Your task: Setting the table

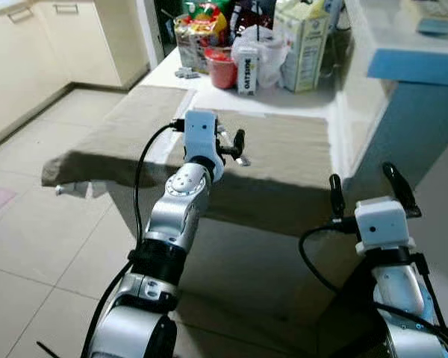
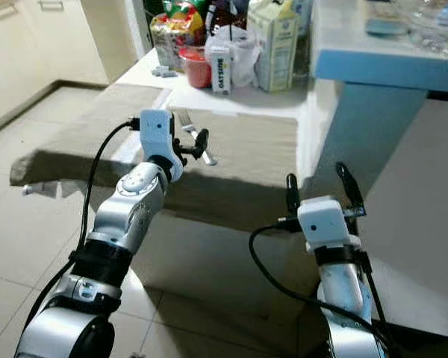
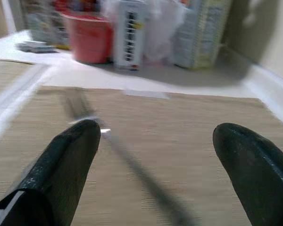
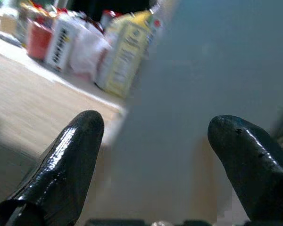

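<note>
Table (image 1: 299, 209): covered with an olive-tan cloth (image 1: 284, 153) hanging over the near edge; white surface bare at the far end.

Left gripper (image 3: 155, 155): raised over the cloth, near its middle. Fingers (image 3: 61, 165) spread wide, nothing between them.

Fork (image 2: 196, 142): silver, lying flat on the cloth just beyond the left gripper, tines toward the far end, handle toward the robot. In the left wrist view it reads as a blurred grey streak running diagonally between the fingertips; detail not resolvable.

Far end of table, left to right: snack bags (image 1: 201, 26), red cup (image 1: 222, 68), small white carton (image 1: 246, 71), white plastic bag (image 1: 269, 48), tall pale-green carton (image 1: 305, 45), clustered together.

Right gripper (image 1: 369, 190): lower, off the table's right near corner, beside a blue cabinet (image 1: 418, 127). Fingers (image 4: 61, 165) apart, holding nothing.
</note>
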Available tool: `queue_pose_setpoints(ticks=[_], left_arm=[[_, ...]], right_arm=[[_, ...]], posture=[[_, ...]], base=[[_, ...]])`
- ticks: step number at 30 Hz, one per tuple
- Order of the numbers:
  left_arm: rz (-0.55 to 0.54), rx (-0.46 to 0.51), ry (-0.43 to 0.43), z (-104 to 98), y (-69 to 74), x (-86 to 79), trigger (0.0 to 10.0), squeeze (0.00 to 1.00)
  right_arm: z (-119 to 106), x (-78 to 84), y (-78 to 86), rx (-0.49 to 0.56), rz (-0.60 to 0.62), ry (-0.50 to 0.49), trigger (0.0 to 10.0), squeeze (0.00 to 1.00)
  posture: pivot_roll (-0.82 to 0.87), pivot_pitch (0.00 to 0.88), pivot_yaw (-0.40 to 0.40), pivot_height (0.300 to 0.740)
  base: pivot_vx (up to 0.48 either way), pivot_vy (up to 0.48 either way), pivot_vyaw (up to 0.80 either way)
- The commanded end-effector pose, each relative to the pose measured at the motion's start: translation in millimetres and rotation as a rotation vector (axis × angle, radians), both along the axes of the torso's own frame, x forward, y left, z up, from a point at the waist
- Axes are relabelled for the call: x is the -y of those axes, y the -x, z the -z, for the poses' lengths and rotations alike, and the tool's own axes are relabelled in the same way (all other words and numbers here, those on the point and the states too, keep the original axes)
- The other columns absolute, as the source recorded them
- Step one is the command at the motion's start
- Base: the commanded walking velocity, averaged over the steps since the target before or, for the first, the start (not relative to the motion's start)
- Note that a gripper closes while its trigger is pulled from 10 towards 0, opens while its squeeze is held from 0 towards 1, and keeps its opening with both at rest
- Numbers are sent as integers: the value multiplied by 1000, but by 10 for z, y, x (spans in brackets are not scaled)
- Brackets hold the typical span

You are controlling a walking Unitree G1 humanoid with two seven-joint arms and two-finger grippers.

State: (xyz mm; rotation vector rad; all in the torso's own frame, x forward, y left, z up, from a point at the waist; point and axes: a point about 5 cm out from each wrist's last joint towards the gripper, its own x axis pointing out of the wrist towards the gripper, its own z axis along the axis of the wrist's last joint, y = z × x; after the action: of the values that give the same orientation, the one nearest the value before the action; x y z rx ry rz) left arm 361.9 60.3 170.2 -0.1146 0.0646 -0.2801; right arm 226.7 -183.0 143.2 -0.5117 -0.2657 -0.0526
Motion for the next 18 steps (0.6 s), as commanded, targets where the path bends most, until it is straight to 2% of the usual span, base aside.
queue_pose_setpoints(ticks=[1, 5, 14, 18], left_arm=[[12, 17, -33, -49, -57, -14, 10000, 0], [-1, 8, -92, -79, -164, -73, 10000, 0], [-123, -37, -101, -141, -360, -267, 10000, 0], [-129, -59, -98, -138, -414, -304, 10000, 0]], right_arm=[[-52, -32, 23, 18, -5, -5, 10000, 0], [-54, -47, 48, 16, -8, -7, 10000, 0], [-52, -60, 106, 8, -6, -9, 10000, 0], [-58, -66, 138, 2, -8, -4, 10000, 0]], posture=[[-202, 20, 94, 740], [-206, 23, 101, 740], [-223, 33, 113, 740], [-232, 45, 119, 740]], base=[[0, 0, 0], [0, 0, 0], [0, 0, 0], [0, 0, 0]])
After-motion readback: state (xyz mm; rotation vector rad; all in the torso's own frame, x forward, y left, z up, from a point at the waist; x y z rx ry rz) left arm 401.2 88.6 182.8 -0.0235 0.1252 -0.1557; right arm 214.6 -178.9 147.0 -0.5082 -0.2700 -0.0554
